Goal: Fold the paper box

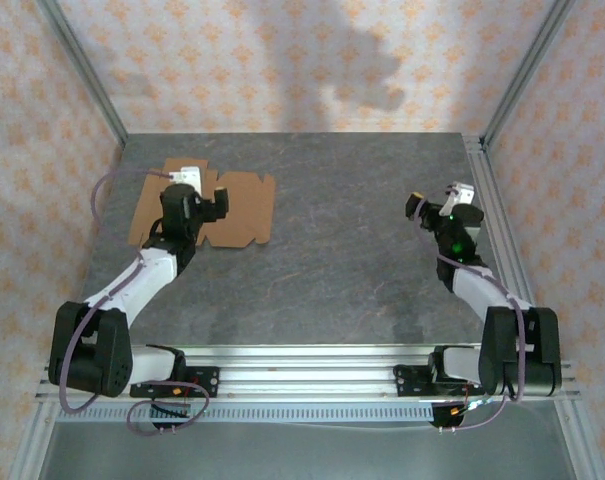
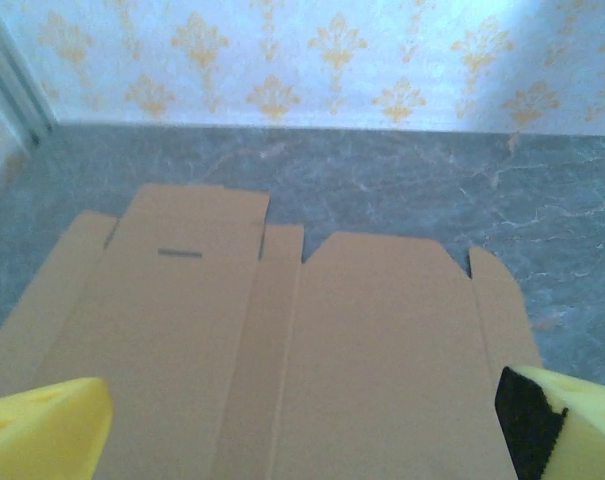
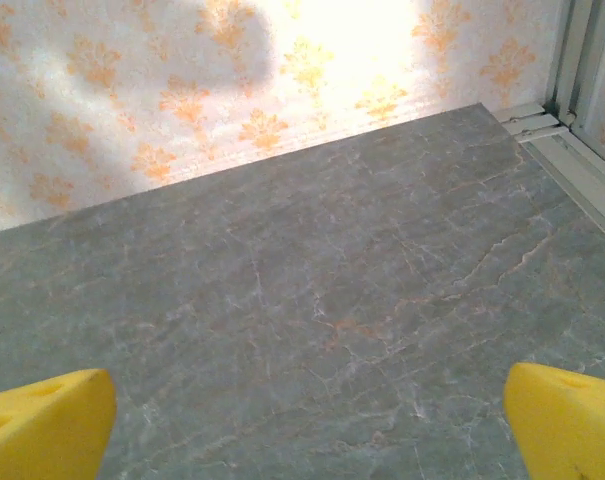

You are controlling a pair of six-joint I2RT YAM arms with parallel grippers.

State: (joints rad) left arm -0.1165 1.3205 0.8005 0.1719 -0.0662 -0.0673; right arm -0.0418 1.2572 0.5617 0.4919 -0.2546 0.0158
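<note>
The paper box lay flat at ten o'clock on the counter, the left gripper above it, wide open and empty; the right gripper likewise at three o'clock. Unpinned, the sheet might have slid instead of creasing.

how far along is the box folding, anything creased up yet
Done: nothing yet. The tan-brown die-cut cardboard sheet lies flat on the grey marbled table, with its flaps and crease lines unbent. In hand: the left gripper is open above the sheet, holding nothing. The right gripper is open over bare table, away from the sheet. Left: every fold.
</note>
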